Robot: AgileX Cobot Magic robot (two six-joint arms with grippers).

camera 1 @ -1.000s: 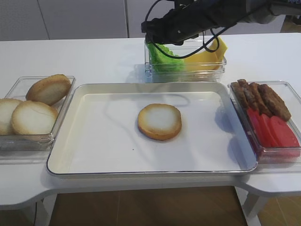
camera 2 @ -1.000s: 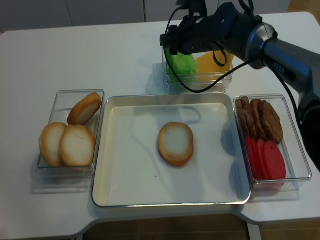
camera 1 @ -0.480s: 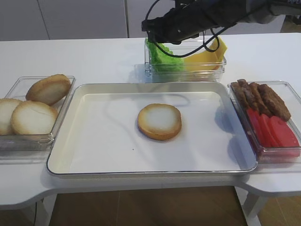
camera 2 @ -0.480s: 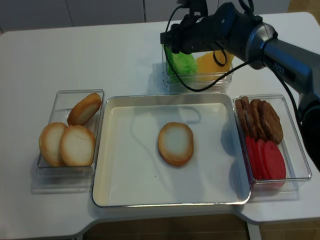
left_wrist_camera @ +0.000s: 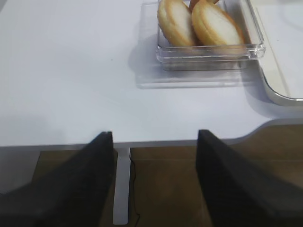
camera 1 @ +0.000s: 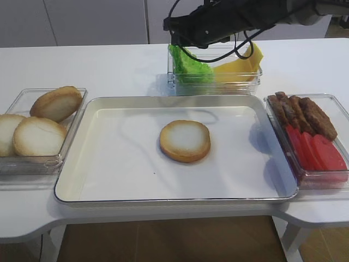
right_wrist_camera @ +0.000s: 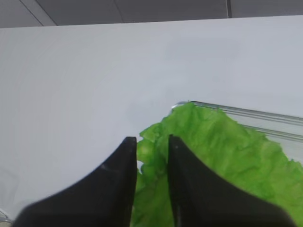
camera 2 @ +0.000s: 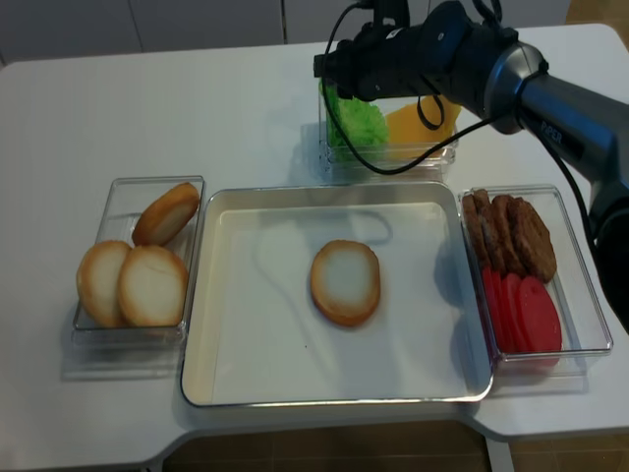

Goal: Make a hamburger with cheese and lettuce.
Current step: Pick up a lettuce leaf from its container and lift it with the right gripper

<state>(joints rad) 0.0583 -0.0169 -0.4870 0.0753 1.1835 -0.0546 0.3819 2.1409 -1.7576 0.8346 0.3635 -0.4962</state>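
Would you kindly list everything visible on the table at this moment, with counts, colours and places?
Bun half: one, cream face, brown rim, centre of tray.
Tray: one, white, mid-table.
Spare buns: three, golden, clear box at left.
Lettuce: green, rear clear box, left side.
Cheese: yellow, same box, right side.
Red slices: red, right box, front.
Brown patties: brown, right box, rear.
Right claw: black, closed on the lettuce edge.
Left claw: black, open, off the table's left front edge.

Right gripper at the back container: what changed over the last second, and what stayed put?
The right gripper closed on the edge of the lettuce and sank slightly, with the leaf still in the clear container. The bun half on the tray, the cheese and both side containers stayed as they were.
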